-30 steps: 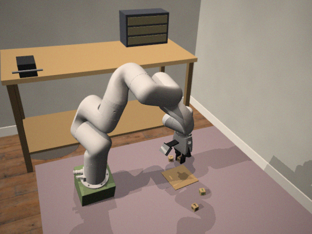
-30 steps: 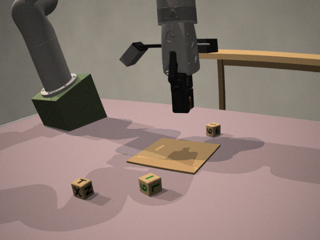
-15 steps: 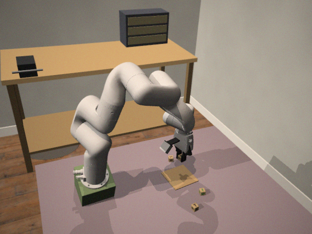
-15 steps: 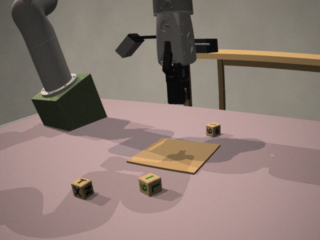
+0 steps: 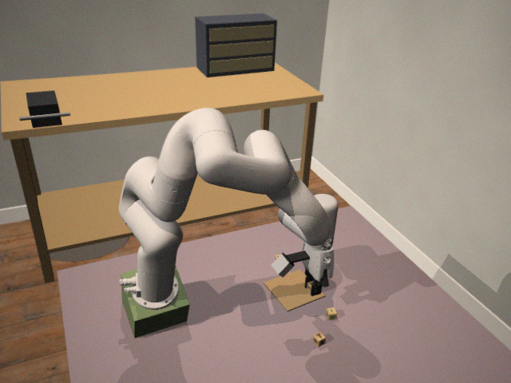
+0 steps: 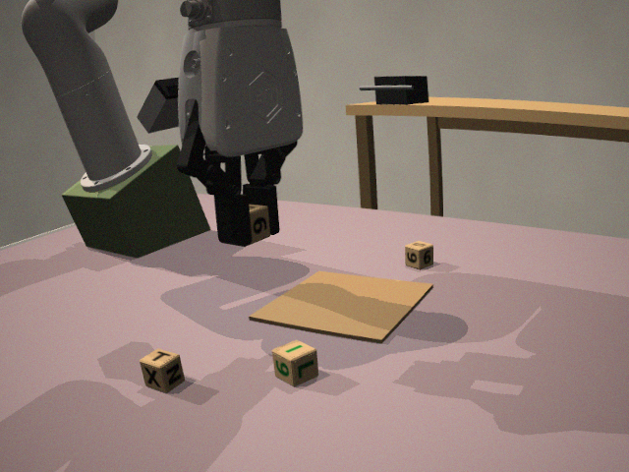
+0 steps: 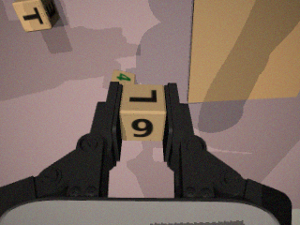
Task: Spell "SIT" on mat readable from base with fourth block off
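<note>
My gripper (image 5: 314, 290) (image 6: 251, 232) (image 7: 142, 99) is shut on a wooden block (image 6: 258, 221) (image 7: 142, 126) and holds it above the floor mat's carpet, off the tan mat's edge. The held block shows a black 9 and an L-like mark; its other faces are hidden. The tan mat (image 5: 288, 293) (image 6: 345, 305) (image 7: 244, 47) lies flat and bare. A block with a green I on top (image 5: 330, 313) (image 6: 294, 362) lies in front of the mat. A block with a black T on top (image 5: 319, 338) (image 6: 161, 371) (image 7: 35, 15) lies further off. Another block (image 6: 419, 254) sits beyond the mat's far corner.
A block corner with a green mark (image 7: 123, 76) peeks out just past the held block in the wrist view. The green robot base (image 5: 154, 306) (image 6: 134, 203) stands left of the mat. A wooden table (image 5: 156, 96) (image 6: 487, 109) with a drawer unit (image 5: 235, 44) stands at the back.
</note>
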Tool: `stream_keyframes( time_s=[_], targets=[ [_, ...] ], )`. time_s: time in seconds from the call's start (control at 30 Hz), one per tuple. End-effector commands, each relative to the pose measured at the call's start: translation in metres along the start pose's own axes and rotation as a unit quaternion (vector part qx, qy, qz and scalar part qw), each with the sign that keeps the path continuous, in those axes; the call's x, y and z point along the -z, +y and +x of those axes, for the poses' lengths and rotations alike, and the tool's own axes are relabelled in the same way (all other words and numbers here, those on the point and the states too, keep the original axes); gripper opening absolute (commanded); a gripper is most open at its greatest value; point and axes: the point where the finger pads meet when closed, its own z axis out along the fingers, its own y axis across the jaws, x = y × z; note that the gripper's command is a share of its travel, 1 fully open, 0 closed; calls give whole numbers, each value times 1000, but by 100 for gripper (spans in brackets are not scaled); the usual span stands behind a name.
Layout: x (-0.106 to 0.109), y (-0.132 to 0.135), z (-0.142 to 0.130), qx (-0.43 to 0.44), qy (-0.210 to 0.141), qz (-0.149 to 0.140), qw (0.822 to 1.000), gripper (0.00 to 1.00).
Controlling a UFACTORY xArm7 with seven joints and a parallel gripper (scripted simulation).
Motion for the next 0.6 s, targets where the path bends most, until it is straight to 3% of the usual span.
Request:
stream_keyframes(
  time_s=[0.0,0.33,0.57],
  targets=[
    [2,-5,-1,-3,-3,0,1000,21],
    [0,-5,-1,-3,-3,0,1000,21],
    [-18,-5,-1,-4,-3,0,1000,21]
  ],
)
